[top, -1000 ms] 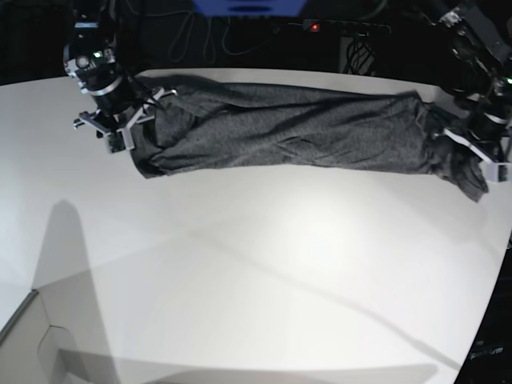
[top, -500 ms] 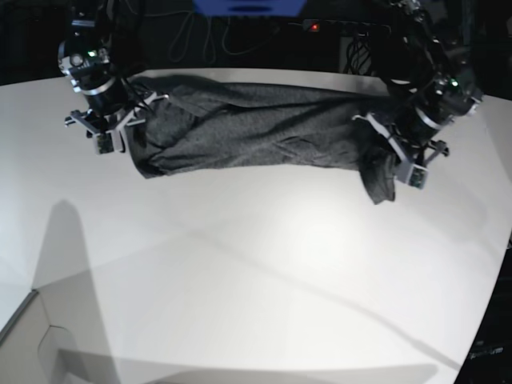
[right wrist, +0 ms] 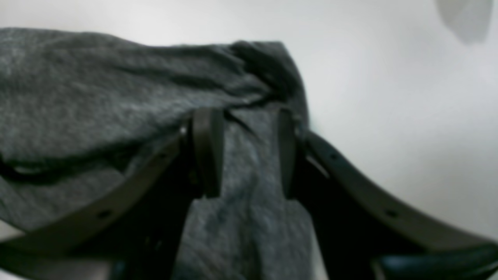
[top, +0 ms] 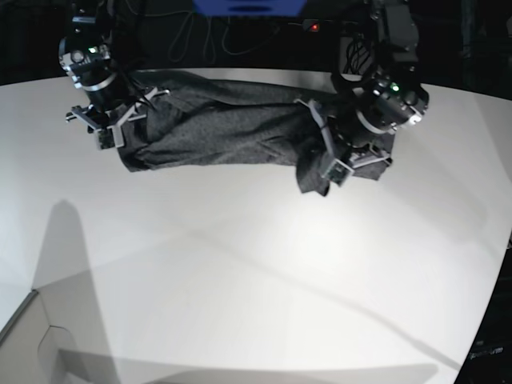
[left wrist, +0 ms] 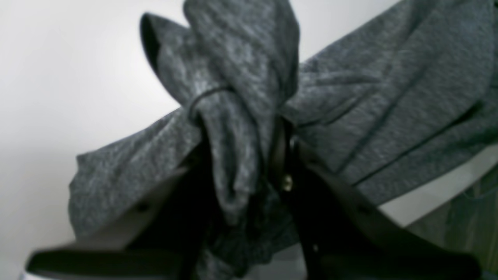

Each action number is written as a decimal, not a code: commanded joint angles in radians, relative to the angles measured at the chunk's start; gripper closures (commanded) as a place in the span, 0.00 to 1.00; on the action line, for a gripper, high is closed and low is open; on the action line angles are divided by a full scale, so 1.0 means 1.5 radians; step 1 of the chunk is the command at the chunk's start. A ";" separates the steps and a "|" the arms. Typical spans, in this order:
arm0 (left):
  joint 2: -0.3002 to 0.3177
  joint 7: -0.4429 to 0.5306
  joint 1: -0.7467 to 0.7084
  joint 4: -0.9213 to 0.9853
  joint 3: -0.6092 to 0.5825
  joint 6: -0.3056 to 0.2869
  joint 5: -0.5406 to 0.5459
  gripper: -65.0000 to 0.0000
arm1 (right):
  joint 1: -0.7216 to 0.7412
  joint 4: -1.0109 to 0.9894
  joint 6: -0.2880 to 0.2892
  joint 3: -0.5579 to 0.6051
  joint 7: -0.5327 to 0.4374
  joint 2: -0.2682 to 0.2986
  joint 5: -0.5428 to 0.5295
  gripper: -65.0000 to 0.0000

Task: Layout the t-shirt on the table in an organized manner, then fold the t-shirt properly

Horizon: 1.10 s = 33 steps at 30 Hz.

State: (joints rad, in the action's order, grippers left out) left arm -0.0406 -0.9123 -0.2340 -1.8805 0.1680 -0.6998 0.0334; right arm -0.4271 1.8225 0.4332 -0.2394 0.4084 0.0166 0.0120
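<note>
The dark-grey t-shirt (top: 224, 128) lies bunched lengthwise across the far part of the white table (top: 256, 272). In the base view my left gripper (top: 340, 156) is on the right, shut on the shirt's right end, which hangs doubled over below it. The left wrist view shows a gathered wad of t-shirt (left wrist: 389, 101) pinched in the left gripper (left wrist: 241, 155). On the base view's left, my right gripper (top: 120, 128) hovers part open over the other end. In the right wrist view the t-shirt (right wrist: 78, 101) lies below the parted right gripper (right wrist: 247, 151) fingers (right wrist: 208, 151).
A cardboard box corner (top: 32, 344) pokes in at the bottom left. Cables and a power strip with a red light (top: 314, 27) run behind the table's far edge. The table's curved edge (top: 500, 264) drops off at the right.
My left gripper has carried its end of the shirt from the far right toward the table's middle, shortening the stretched cloth. The right gripper has stayed almost where it was.
</note>
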 commanded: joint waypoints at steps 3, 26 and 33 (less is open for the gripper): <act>-0.003 0.015 0.006 -0.013 -0.037 0.001 -0.006 0.99 | 0.001 0.014 0.004 -0.002 -0.014 0.003 -0.006 0.64; -0.017 0.008 0.018 -0.089 -0.057 0.001 -0.002 0.99 | 0.002 0.014 0.004 -0.002 -0.014 0.004 -0.006 0.64; -0.025 0.008 0.015 -0.083 -0.109 0.001 0.010 0.99 | 0.002 0.014 0.004 -0.002 -0.014 0.006 -0.006 0.64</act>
State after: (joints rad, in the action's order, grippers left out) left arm -0.0727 -0.9234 -0.2184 -1.9911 0.0025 -0.6998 0.0341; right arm -0.4267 1.8225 0.4332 -0.2394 0.4084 0.0185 0.0120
